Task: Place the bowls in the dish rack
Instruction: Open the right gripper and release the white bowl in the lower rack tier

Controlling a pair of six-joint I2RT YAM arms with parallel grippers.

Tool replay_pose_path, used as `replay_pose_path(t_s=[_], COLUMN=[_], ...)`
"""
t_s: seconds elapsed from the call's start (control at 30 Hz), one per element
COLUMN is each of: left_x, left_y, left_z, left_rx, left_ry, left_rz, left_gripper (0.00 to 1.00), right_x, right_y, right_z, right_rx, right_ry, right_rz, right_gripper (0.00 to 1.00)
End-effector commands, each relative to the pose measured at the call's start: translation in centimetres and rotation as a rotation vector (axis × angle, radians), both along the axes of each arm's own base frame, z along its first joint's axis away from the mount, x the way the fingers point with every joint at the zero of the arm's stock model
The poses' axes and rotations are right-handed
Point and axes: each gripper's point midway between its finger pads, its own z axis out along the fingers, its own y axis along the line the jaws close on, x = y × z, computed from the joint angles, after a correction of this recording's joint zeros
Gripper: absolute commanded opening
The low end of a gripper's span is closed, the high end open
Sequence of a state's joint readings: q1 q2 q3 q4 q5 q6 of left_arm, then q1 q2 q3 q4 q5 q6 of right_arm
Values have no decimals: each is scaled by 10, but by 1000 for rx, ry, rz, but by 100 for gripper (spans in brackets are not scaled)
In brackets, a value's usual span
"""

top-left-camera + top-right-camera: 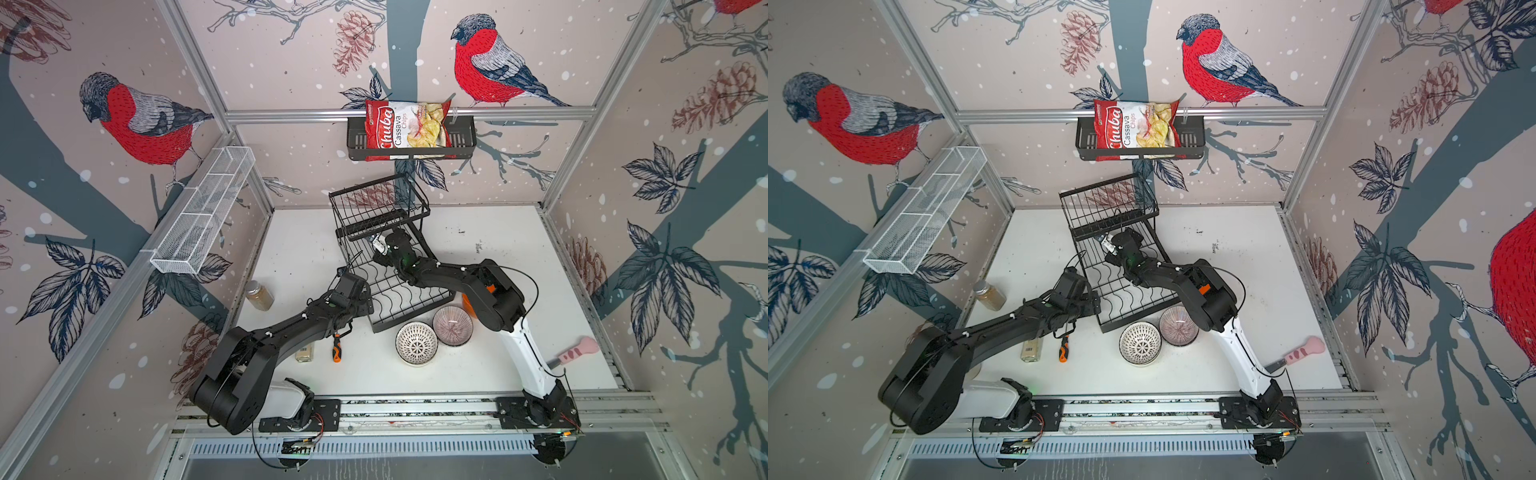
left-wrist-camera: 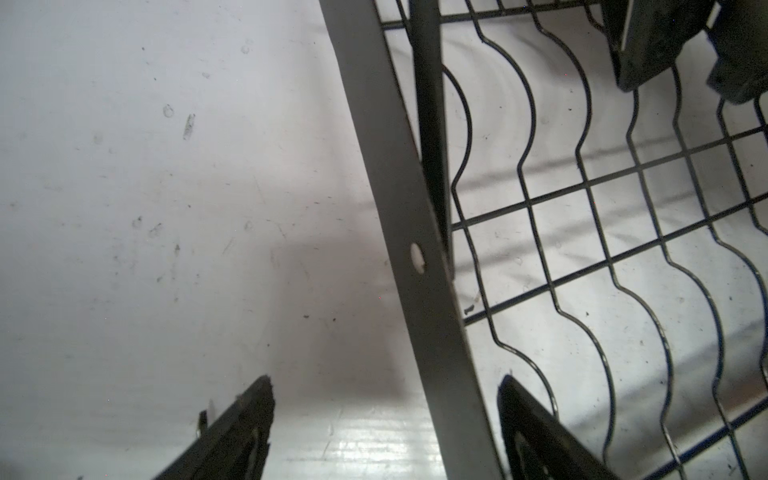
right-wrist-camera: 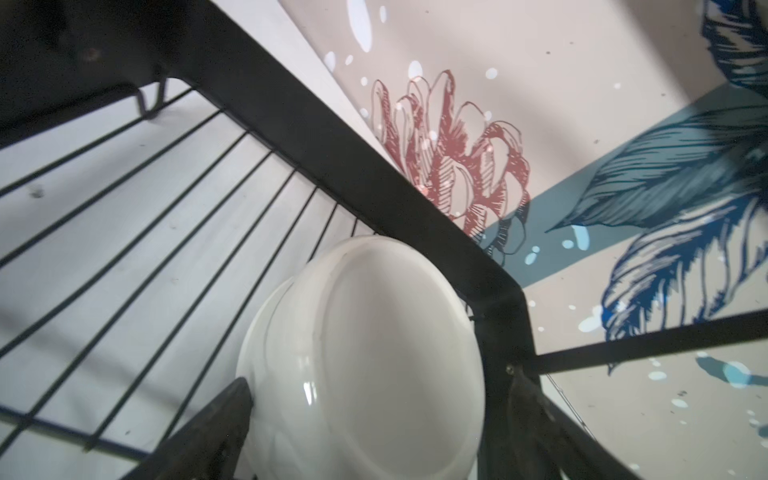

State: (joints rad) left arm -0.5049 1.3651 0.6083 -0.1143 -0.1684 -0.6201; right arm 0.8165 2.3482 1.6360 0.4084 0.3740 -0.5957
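The black wire dish rack (image 1: pixel 392 293) (image 1: pixel 1121 291) stands mid-table, its upper basket (image 1: pixel 378 203) at the back. My right gripper (image 1: pixel 376 243) (image 3: pixel 381 376) reaches under that basket, jaws wide. A white bowl (image 3: pixel 374 332) lies base-up between them in the rack's corner. One finger touches it; the other is beyond the rack's frame. My left gripper (image 1: pixel 368 305) (image 2: pixel 385 380) is open astride the lower tray's rim bar (image 2: pixel 415 232). On the table in front sit a black-and-white bowl (image 1: pixel 416 343) (image 1: pixel 1140 343) and a purple-striped bowl (image 1: pixel 452 326) (image 1: pixel 1178 326). An orange bowl (image 1: pixel 467 304) is half hidden behind the right arm.
Left of the rack are a spice jar (image 1: pixel 259 295), a small bottle (image 1: pixel 305 353) and an orange-handled screwdriver (image 1: pixel 336 347). A pink-handled knife (image 1: pixel 575 351) lies at the right. A white mesh tray (image 1: pixel 203 212) and a black shelf basket (image 1: pixel 461 137) with a chips bag hang on the walls.
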Motion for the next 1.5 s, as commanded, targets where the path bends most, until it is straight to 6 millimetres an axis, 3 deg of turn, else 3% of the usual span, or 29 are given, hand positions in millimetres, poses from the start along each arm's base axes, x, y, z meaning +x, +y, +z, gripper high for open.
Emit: replay_pose_path(t_s=[0.0, 0.6, 0.87, 1.03, 1.27, 1.47], left_x=[1, -2, 0, 1, 3, 5], left_y=[4, 7, 5, 5, 4, 6], left_z=[0, 1, 7, 9, 18, 21], left_rx=[21, 26, 13, 8, -1, 5], left_ry=[-5, -7, -25, -34, -66, -80], left_rz=[7, 15, 13, 14, 7, 17], left_gripper=[83, 83, 83, 83, 84, 84], right_x=[14, 18, -20, -53, -89, -104], right_y=[-13, -35, -15, -5, -15, -23], right_z=[13, 23, 43, 42, 47, 55], right_rx=[52, 70, 95, 96, 179, 247], right_ry=[-60, -124, -109, -57, 70, 162], right_rz=[-103, -209, -94, -15, 1, -5], right_gripper=[96, 94, 94, 94, 93, 94])
